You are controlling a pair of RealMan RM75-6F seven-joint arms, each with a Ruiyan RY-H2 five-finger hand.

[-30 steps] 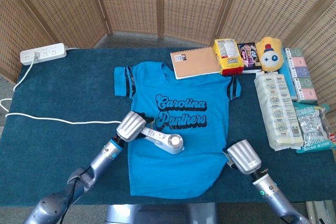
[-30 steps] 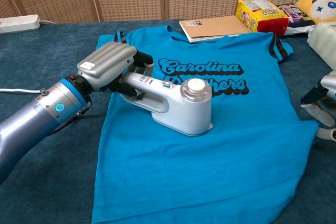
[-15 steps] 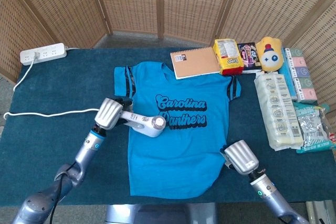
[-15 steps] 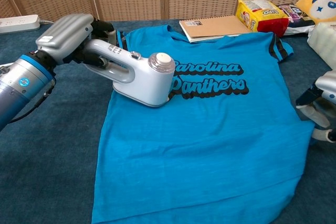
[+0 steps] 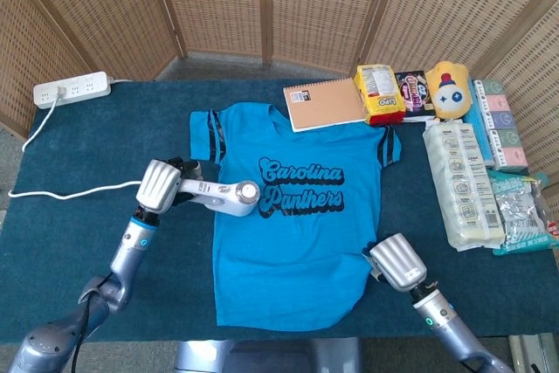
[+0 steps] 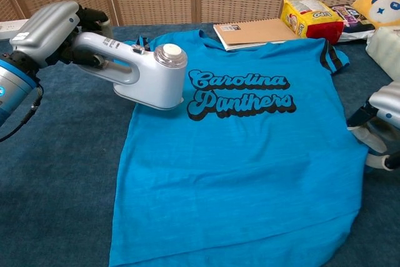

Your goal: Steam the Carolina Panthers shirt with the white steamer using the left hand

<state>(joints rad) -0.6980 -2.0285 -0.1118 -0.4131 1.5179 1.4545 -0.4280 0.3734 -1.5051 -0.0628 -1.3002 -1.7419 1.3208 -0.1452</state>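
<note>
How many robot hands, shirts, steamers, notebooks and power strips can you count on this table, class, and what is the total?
Hands: 2 (left hand, right hand)
Shirt: 1
White steamer: 1
Notebook: 1
Power strip: 1
Total: 6

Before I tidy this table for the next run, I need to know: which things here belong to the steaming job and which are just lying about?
Belongs to the job:
- Carolina Panthers shirt
- white steamer, held by the left hand
- power strip, probably

Lying about:
- spiral notebook
- yellow snack bag
- yellow plush toy
- packets along the right edge
</note>
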